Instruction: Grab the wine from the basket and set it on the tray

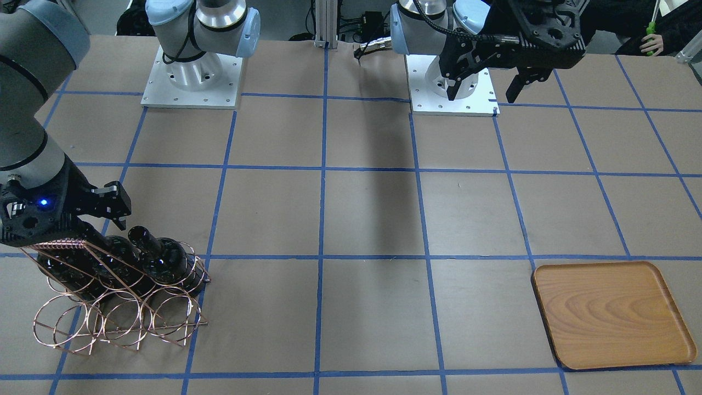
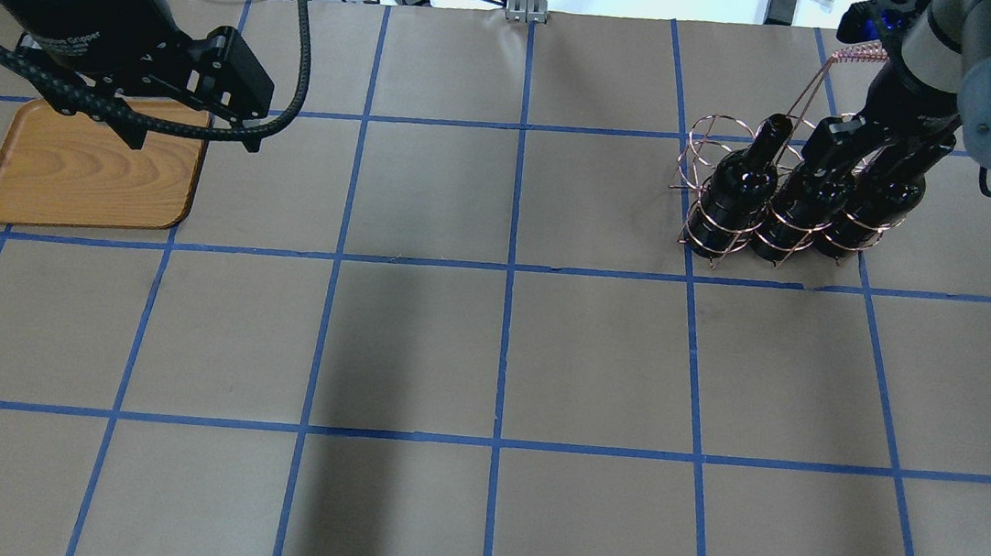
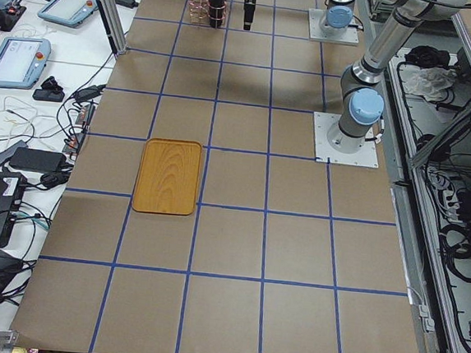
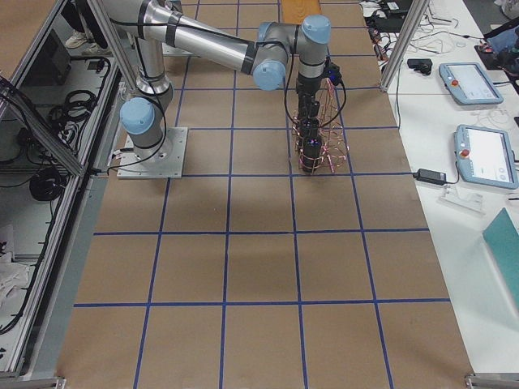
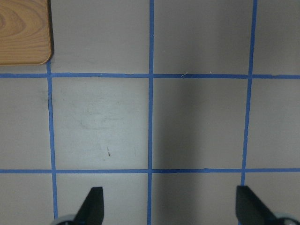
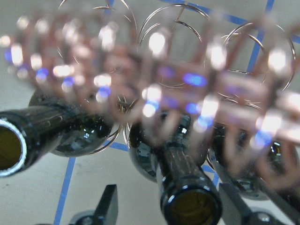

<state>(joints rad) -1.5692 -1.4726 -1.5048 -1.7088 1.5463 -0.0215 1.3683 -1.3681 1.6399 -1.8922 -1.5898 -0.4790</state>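
I judged the job barely begun: my right gripper was spread wide on either side of the middle wine neck, not yet clamped, all three bottles in the basket, and the bare tray sat just beside my released, empty left gripper.

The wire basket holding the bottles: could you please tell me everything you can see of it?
The basket is thin copper-coloured wire bent into round loops in two rows, with a coiled handle above. It stands on the table. Three dark bottles fill the row nearer the robot; the other row is empty. The right hand hangs open about the neck of the middle bottle.
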